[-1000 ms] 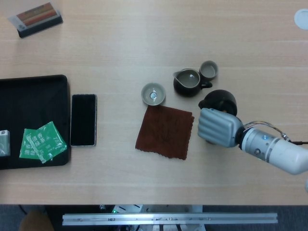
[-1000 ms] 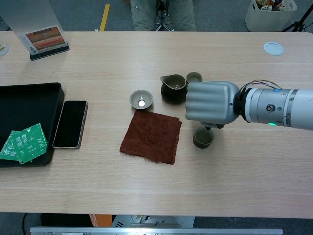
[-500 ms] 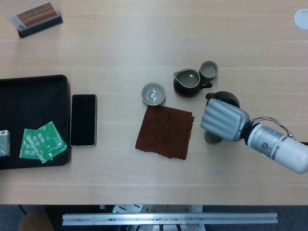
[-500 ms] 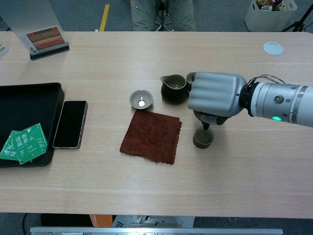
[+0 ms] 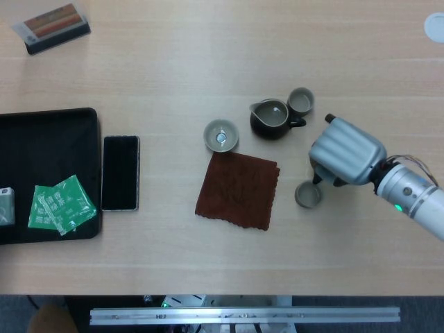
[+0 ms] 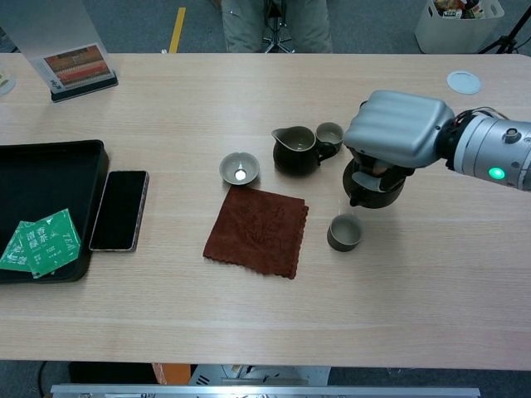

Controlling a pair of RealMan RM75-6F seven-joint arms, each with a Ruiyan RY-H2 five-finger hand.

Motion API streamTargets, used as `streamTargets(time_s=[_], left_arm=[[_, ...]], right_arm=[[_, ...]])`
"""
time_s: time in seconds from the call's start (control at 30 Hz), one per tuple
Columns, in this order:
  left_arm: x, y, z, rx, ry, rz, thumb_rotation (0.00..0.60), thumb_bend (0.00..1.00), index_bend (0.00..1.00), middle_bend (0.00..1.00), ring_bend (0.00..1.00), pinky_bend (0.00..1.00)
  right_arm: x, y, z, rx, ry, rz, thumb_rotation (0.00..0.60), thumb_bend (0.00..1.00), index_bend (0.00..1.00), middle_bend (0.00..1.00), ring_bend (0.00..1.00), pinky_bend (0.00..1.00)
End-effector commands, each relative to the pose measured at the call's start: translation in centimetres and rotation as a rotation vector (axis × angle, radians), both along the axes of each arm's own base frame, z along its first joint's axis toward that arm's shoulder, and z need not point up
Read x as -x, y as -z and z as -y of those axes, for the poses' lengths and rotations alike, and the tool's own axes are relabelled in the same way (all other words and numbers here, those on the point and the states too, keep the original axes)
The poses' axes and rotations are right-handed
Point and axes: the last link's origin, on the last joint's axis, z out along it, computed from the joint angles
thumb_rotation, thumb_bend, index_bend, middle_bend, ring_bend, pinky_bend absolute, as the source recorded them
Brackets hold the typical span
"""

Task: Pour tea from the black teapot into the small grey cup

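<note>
My right hand [image 5: 345, 154] [image 6: 398, 130] grips the black teapot [image 6: 372, 187] from above and holds it off the table. In the head view only a dark edge of the teapot [image 5: 316, 175] shows under the hand. The small grey cup [image 5: 307, 195] [image 6: 343, 233] stands on the table just right of the brown cloth [image 5: 238, 189] [image 6: 259, 230]. The teapot hangs just above the cup, up and to its right, with its spout side towards the cup. I cannot tell whether tea is running. My left hand is out of both views.
A dark pitcher [image 5: 270, 119] [image 6: 292, 150] and a second cup [image 5: 300, 101] [image 6: 329, 133] stand behind the grey cup. A shallow cup [image 5: 220, 136] [image 6: 239, 168] sits left of them. A phone [image 5: 121, 173] and a black tray [image 5: 48, 132] lie far left.
My right hand has carried the teapot right and back, away from over the cup. The cup, hidden under the hand in the head view before, now shows in full.
</note>
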Motion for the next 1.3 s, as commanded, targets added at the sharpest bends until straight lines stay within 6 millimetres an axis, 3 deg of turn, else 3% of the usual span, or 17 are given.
streamTargets(time_s=[0.03,0.2,0.63,1.3], left_arm=[[0.0,0.0,-0.1,0.005,-0.002,0.0,0.6,0.39,0.27,0.3,0.23,0.21],[-0.2,0.2,-0.2,0.012,0.0,0.002,0.6,0.39,0.27,0.3,0.23,0.22],[0.0,0.4,-0.4,0.027,-0.009,0.006,0.6,0.39,0.27,0.3,0.23,0.22],[0.3,0.9,-0.6,0.042,-0.017,0.015,0.6,0.39,0.27,0.3,0.23,0.21]], right_arm=[[1.4,-0.6,1.4,0.03,0.086,0.049,0.393,0.47,1.0,0.93,0.85,0.4],[2.7,-0.4,2.1,-0.003,0.225,0.118,0.392,0.46,1.0,0.91,0.84,0.4],[5.0,1.0,2.9,-0.028,0.39,0.198,0.393,0.44,0.98,0.88,0.79,0.4],[6.6,3.0,3.1,-0.045,0.448,0.212,0.392,0.43,0.94,0.84,0.75,0.4]])
